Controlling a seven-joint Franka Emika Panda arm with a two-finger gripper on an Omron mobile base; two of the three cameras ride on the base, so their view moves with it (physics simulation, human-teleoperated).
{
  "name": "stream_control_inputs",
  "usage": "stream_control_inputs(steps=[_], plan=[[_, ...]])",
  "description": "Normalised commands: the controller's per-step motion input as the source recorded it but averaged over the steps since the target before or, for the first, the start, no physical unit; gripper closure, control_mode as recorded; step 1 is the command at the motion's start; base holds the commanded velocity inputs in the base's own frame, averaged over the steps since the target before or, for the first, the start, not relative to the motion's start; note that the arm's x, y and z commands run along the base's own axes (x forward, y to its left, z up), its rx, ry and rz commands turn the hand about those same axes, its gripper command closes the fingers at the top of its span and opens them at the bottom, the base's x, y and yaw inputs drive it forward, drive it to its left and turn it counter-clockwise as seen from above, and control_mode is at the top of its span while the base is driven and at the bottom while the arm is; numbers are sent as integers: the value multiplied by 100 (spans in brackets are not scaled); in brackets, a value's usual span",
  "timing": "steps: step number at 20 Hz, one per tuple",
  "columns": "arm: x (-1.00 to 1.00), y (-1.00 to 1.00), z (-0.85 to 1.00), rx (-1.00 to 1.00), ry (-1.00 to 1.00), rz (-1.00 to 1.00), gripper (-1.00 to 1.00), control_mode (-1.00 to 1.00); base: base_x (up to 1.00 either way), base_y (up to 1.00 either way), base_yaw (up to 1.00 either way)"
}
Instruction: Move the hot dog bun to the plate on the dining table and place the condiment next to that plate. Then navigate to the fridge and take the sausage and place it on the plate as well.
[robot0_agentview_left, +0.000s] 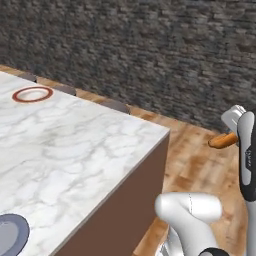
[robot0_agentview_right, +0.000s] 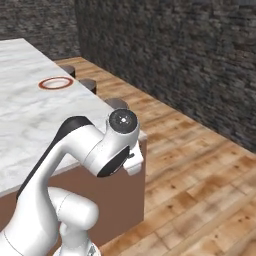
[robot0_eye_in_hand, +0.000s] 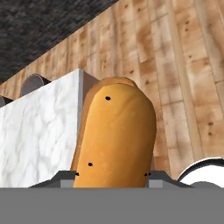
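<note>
While unlabelled, hot dog bun (robot0_eye_in_hand: 114, 135) between pincer (robot0_eye_in_hand: 111, 175) jaws.

Illumination even and diffuse, source not discernible. Stone wall (robot0_agentview_left: 150, 45) reads dim; marble desk (robot0_agentview_left: 75, 150) bright, without glare. Cast shadows are faint. Rendering is coarse and slightly soft throughout. The bun (robot0_eye_in_hand: 116, 135) close to the hand camera looks smooth, lacking fine detail. No edge distortion noted.

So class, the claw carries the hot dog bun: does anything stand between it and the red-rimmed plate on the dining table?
Nothing visible does. The hot dog bun is held in the claw out over the wooden floor, beyond the dining table corner. Bare marble lies between that corner and the plate.
</note>
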Motion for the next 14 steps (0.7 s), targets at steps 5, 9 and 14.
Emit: stream_control_inputs(steps=[5,9,14], plan=[[0,0,0,0,0,0,100,100,72,-88,30],[0,0,0,0,0,0,100,100,79,-89,29],[0,0,0,0,0,0,100,100,81,-90,28]])
